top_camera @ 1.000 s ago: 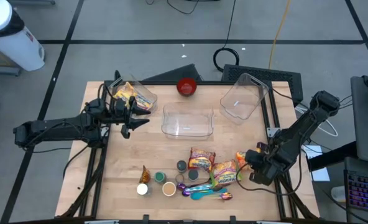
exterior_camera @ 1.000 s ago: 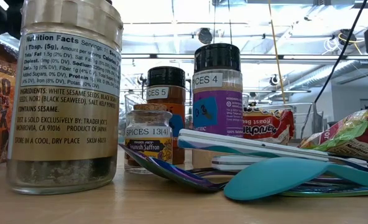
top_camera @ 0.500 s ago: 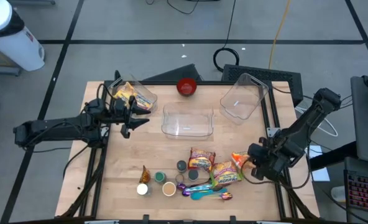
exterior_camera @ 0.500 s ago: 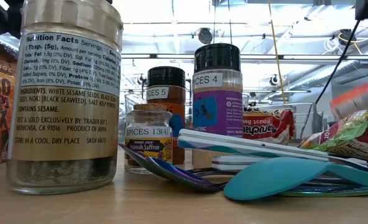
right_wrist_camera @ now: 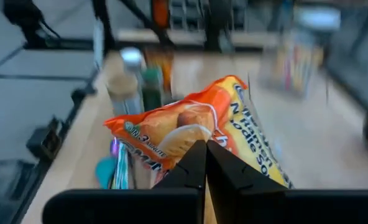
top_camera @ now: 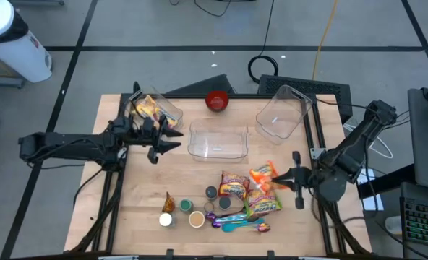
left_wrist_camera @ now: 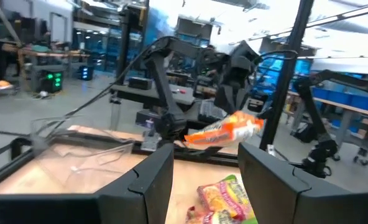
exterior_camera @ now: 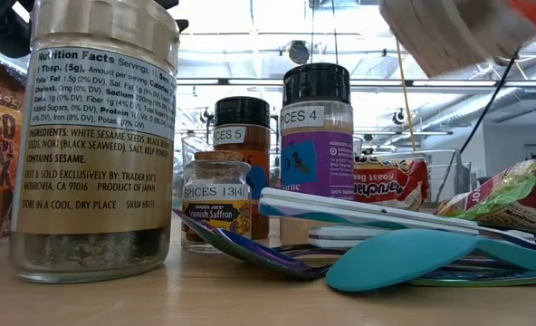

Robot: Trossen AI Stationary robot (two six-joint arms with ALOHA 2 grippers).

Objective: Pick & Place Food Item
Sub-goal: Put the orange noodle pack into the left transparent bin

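Note:
An orange noodle packet (top_camera: 261, 175) hangs in the air over the table's right half, with my right gripper (top_camera: 280, 178) shut on it. The same packet (right_wrist_camera: 184, 127) fills the right wrist view, shows far off (left_wrist_camera: 224, 130) in the left wrist view, and appears as a blur (exterior_camera: 449, 32) at the top of the low view. My left gripper (top_camera: 175, 140) hovers open and empty just left of a clear bin (top_camera: 217, 139). Two more snack packets (top_camera: 234, 185) (top_camera: 263, 202) lie flat on the table. My right gripper pinches the orange packet's edge (right_wrist_camera: 199, 142) between its two shut fingers, at the end nearest the table's right side. The fingers come about level from the table's right. The packet is lifted clear of the table and sticks out beyond the fingertips toward the left.
Spice jars (top_camera: 194, 211) and coloured spoons (top_camera: 239, 224) crowd the near middle. A clear tub with food (top_camera: 156, 110) stands at the far left, a red bowl (top_camera: 216, 100) at the far edge, and a tilted clear bin (top_camera: 280, 112) at the far right.
My right gripper has risen from the table's near right and tipped from pointing down to about level, rolling as it went. It has carried the orange packet up, clear of the table and a little leftward. My left gripper has gone slightly toward the clear bin.

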